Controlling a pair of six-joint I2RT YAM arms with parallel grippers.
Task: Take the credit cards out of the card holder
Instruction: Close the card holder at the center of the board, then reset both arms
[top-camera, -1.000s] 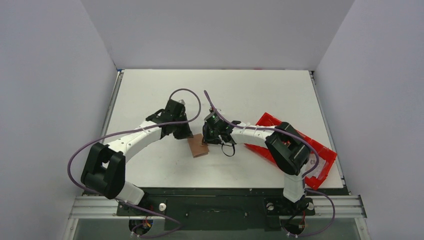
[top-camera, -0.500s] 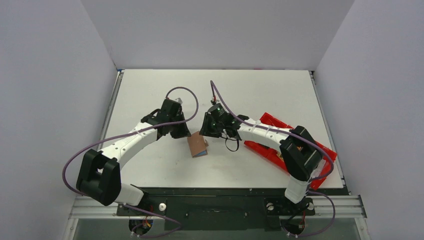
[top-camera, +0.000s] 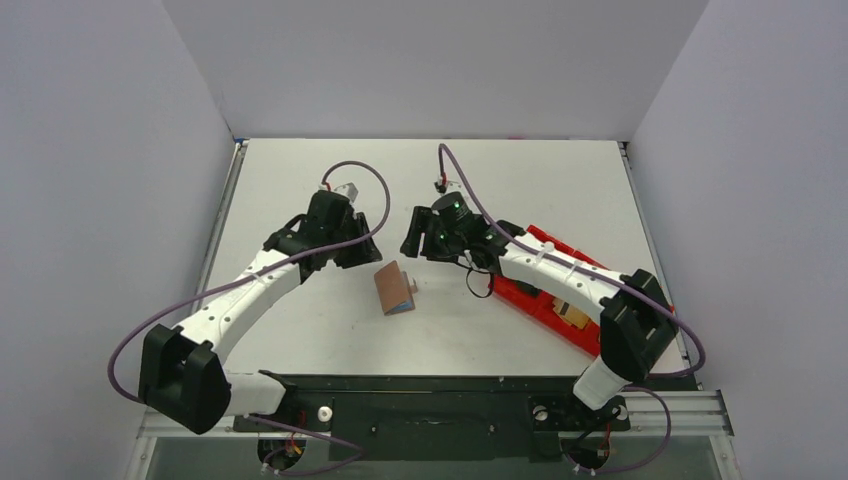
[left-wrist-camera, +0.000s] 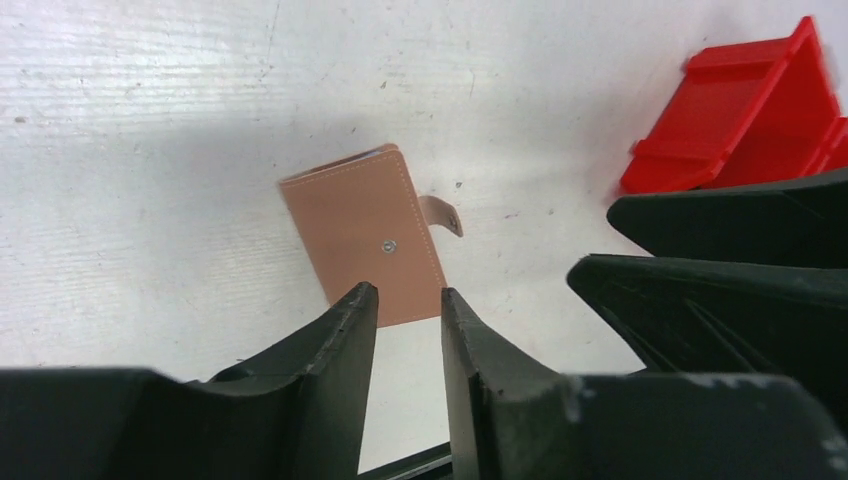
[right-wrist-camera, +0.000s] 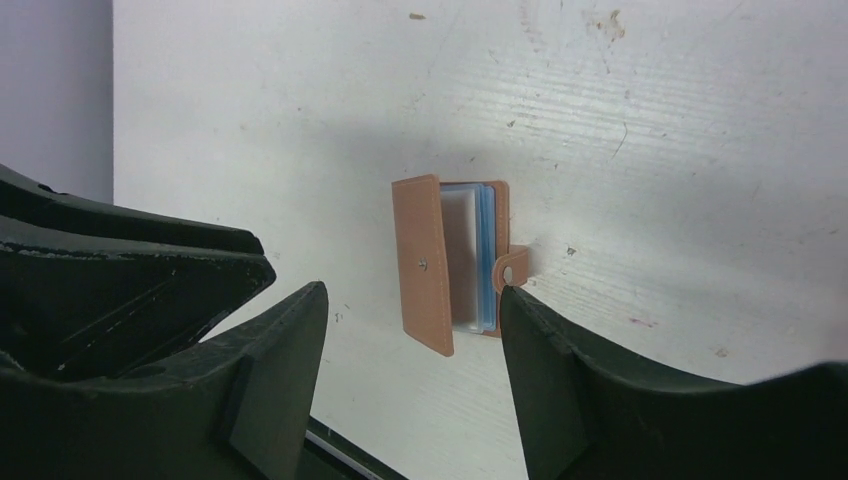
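Both arms have drawn back from the centre of the white counter (top-camera: 500, 180) over the last second, and the holder's front cover, flat then, now stands ajar. The left arm (top-camera: 250, 285) and the right arm (top-camera: 560, 270) flank the holder from behind, neither touching it. A long red plastic tray (left-wrist-camera: 750, 120) lies to the right, partly under the right arm.

The left tool (left-wrist-camera: 410, 300) is empty, its fingers close together with only a slim gap. The right tool (right-wrist-camera: 412, 292) is spread wide and also empty.

Between them, near the counter's middle, lies the small brown leather card holder (right-wrist-camera: 420, 265). It is part open, with light blue inner panels and pale sleeves showing at the gap. Its small brown strap tab (right-wrist-camera: 515, 268) hangs loose at the side.

Opening the holder seems to be the step in hand; no card is visibly out of it yet. The next move likely calls for one tool to pin a cover flat while the other pinches a card edge. Whether the sleeves hold cards cannot be told.
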